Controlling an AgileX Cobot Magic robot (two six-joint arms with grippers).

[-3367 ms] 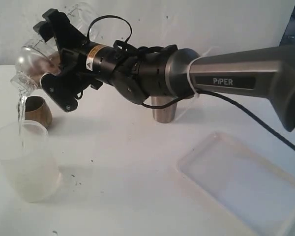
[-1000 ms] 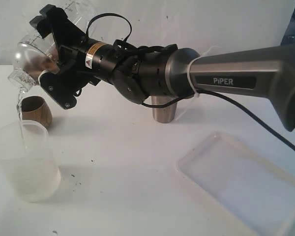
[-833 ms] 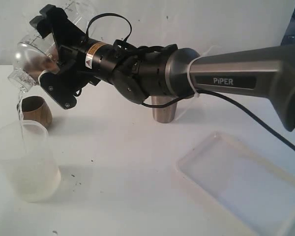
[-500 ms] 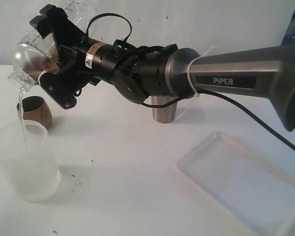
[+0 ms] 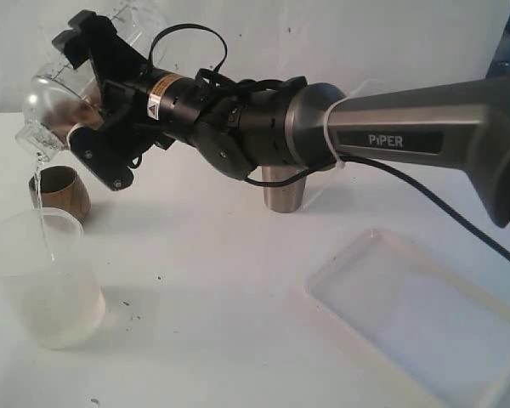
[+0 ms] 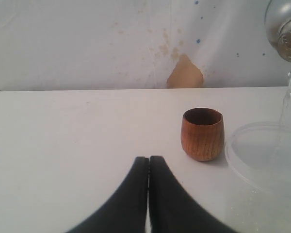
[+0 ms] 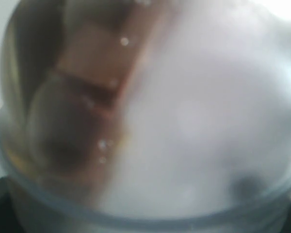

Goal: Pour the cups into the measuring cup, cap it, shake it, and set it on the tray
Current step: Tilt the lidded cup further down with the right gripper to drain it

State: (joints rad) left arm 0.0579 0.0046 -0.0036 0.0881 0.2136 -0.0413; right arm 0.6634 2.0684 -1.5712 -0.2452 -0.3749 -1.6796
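My right gripper point(image 5: 75, 95) is shut on the clear measuring cup point(image 5: 55, 98), held tilted high at the left with its rounded end pointing down. A thin stream of water falls from it into the frosted translucent cup point(image 5: 44, 285) standing below. In the right wrist view the measuring cup point(image 7: 150, 116) is a blur filling the picture. The brown wooden cup point(image 5: 59, 192) stands upright just behind the frosted cup point(image 6: 264, 158). My left gripper point(image 6: 149, 158) is shut on nothing, low over the table a short way from the wooden cup point(image 6: 202, 134). The white tray point(image 5: 425, 319) lies at the right front.
A small metal cylinder point(image 5: 282, 195) stands on the table behind the right arm point(image 5: 391, 136). A few dark specks lie on the white table point(image 5: 204, 280) near the frosted cup. A stained wall point(image 6: 184, 73) closes the back.
Since 3.4 s ago the held measuring cup has risen very slightly. Over the last second it holds nearly still while the stream keeps running into the frosted cup.
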